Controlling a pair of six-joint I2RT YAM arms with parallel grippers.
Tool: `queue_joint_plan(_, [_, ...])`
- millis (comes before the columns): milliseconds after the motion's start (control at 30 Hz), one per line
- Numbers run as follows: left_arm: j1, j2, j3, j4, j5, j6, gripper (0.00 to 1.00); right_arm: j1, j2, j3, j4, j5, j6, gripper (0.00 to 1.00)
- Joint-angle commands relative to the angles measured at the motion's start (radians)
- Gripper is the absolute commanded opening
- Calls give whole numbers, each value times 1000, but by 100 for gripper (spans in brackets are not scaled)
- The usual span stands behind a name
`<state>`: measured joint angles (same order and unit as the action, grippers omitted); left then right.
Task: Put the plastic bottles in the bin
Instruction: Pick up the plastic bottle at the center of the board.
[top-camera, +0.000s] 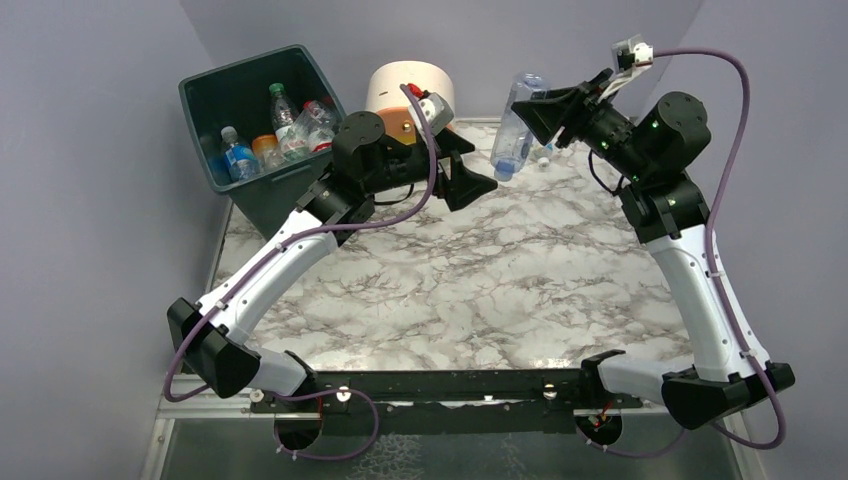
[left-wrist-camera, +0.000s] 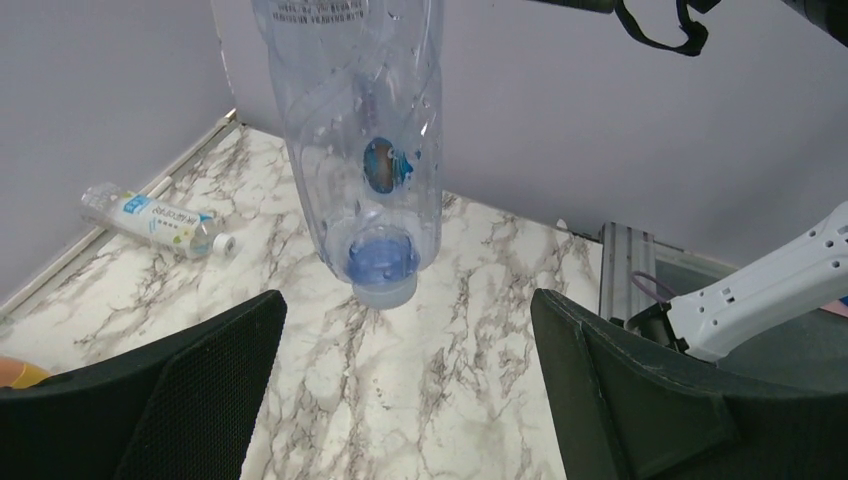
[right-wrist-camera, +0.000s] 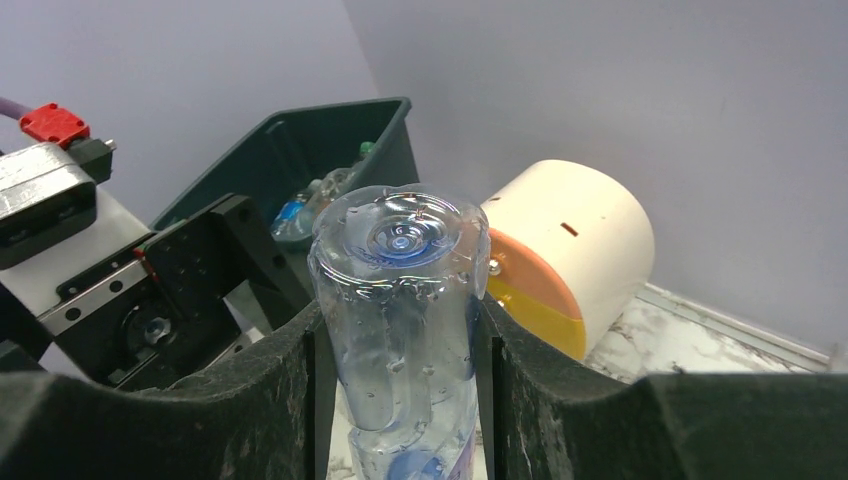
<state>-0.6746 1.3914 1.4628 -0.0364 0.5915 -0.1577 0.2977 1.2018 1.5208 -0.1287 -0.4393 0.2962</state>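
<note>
Holding clear bottle cap-down above tabletop, my right end effector was clenched on it. Left end effector gaped nearby. I judged handover intended, since bin sat far left.

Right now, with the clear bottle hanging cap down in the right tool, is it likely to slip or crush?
The clear bottle looks empty but for droplets, so it is probably light. Its wall looks creased, so it likely yields under the right tool. Smooth plastic held near its base may slide a little.
</note>
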Motion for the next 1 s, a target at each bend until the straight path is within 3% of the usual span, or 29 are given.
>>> queue_joint_plan(0, [-11, -25, -10, 126, -11, -23, 99, 21, 13, 45, -38, -75, 6, 36])
queue_joint_plan(700, [-25, 64, 83, 5, 13, 11, 99, 168, 47, 116, -102, -42, -62, 37])
queue_joint_plan(833, [-25, 69, 93, -8, 17, 15, 91, 172, 56, 127, -119, -43, -73, 37])
queue_joint_plan(967, [-25, 81, 106, -19, 30, 13, 72, 177, 56, 117, -120, -33, -77, 37])
